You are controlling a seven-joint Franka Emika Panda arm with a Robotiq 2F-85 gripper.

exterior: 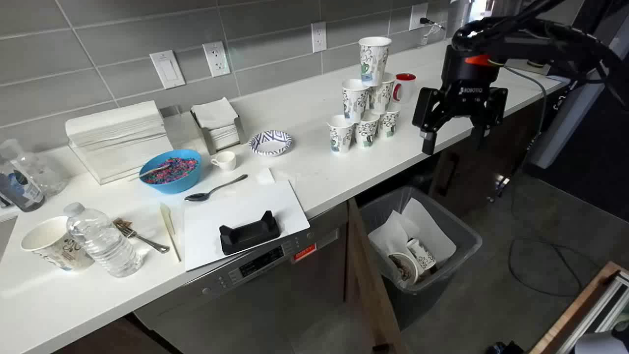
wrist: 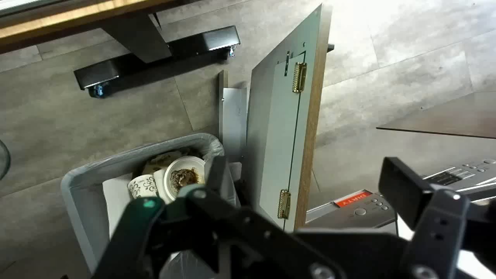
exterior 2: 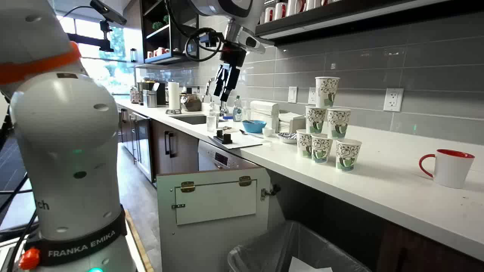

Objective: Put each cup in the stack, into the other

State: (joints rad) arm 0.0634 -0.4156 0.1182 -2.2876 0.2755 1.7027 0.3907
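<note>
Franka arm (exterior 2: 68, 147): I read FRANKA EMIKA on its base band (exterior 2: 81, 243); forearm high, wrist turned down.
Gripper (exterior: 456, 139): marked ROBOTIQ, fingers (exterior: 429, 142) downward and spread well apart.
Dishwasher (exterior: 245, 300): red sign (exterior: 304, 252) reads DIRTY.
Cup stack (exterior 2: 334, 122): on the counter (exterior: 314, 172), apart from the gripper; six patterned cups (exterior: 366, 130) standing three, two, one, all upright, mouths up, long axes vertical.

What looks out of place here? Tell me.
The cupboard door stands wide open below the counter, exposing the trash bin; odd, since such doors are usually shut. Something brown, perhaps spilled food, lies by a fork. The cup stack stands upright.
</note>
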